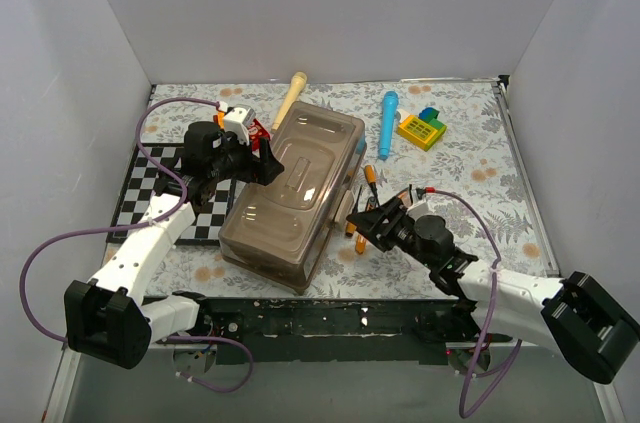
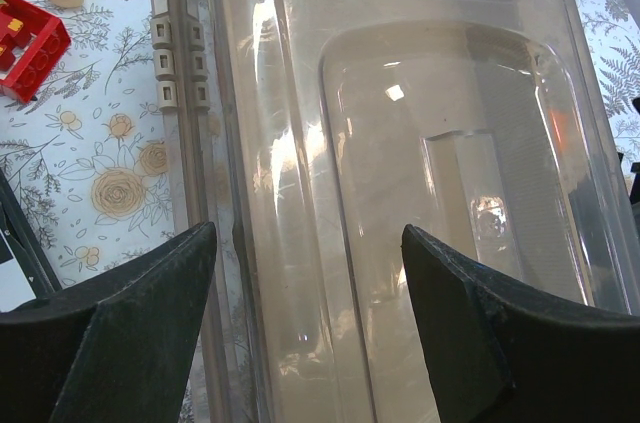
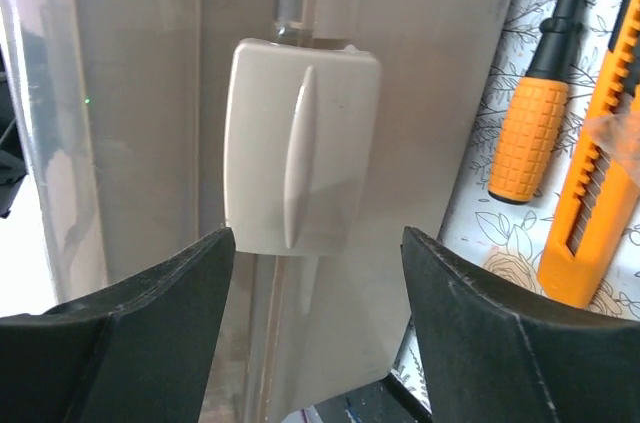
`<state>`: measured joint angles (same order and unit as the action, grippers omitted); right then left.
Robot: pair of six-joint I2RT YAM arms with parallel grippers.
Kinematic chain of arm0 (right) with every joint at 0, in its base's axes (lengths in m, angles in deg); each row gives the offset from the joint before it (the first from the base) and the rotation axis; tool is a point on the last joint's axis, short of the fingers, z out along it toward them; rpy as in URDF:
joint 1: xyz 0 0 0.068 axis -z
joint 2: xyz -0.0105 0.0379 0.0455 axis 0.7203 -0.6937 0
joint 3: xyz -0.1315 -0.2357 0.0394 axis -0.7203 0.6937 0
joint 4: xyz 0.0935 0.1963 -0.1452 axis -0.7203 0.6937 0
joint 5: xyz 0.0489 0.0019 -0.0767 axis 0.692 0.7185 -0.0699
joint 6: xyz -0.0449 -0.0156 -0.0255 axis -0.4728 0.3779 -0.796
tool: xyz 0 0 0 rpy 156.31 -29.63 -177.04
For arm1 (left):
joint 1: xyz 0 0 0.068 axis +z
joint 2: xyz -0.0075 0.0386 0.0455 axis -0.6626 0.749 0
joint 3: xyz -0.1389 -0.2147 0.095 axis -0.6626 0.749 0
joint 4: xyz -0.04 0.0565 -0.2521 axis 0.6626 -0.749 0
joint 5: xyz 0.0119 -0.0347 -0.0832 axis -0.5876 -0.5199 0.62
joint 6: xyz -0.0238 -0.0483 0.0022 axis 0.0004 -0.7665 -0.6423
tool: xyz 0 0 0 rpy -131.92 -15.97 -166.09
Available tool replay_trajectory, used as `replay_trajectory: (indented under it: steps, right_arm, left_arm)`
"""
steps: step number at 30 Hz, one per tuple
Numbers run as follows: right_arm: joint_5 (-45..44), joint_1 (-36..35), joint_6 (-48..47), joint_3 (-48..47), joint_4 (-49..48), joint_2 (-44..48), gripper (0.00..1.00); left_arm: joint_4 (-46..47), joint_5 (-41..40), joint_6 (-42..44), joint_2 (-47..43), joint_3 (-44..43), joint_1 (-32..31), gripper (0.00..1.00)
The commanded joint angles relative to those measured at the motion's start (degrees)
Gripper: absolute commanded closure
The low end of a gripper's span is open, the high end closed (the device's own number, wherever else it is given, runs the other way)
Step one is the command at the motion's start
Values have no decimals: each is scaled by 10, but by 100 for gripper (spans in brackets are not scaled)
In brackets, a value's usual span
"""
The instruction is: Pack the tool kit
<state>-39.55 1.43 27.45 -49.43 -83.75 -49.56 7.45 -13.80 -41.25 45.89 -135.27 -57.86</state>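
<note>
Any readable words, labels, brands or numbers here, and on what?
None can be read.
The grey-brown translucent plastic toolbox and its tan latch show no lettering.
The yellow toy block is too small to read.
The orange plastic utility knife shows only slots.

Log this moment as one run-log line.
toolbox: lid down | left pincer: open, above lid | right pincer: open, facing latch | screwdriver: outside toolbox, beside it

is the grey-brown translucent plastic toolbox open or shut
Shut: the toolbox has its lid flat down; tan latch sits flush.
</note>
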Motion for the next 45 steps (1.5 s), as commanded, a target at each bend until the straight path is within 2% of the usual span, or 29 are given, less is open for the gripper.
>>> replay_trajectory:
  steps: [1, 4, 8, 16, 20, 29, 45]
  right_arm:
    - [-6, 1, -28, 1, -74, 9, 22]
    - [-6, 0, -24, 3, -110, -13, 17]
    - [-17, 1, -8, 38, -265, -77, 15]
    - [5, 1, 11, 39, -490, -238, 14]
    - [20, 1, 11, 15, -491, -268, 17]
    - [16, 1, -2, 19, -491, -227, 21]
    - [-7, 0, 25, 10, -491, -193, 20]
  left_arm:
    - [-34, -31, 19, 2, 8, -1, 27]
    - [-34, -31, 19, 1, 8, -1, 27]
    - [-34, -32, 19, -1, 10, -1, 25]
    - [-32, -17, 19, 1, 10, -2, 25]
    - [-32, -20, 20, 3, 10, -1, 25]
    - [-32, -21, 20, 9, 8, -2, 26]
    - [-32, -17, 19, 11, 5, -1, 27]
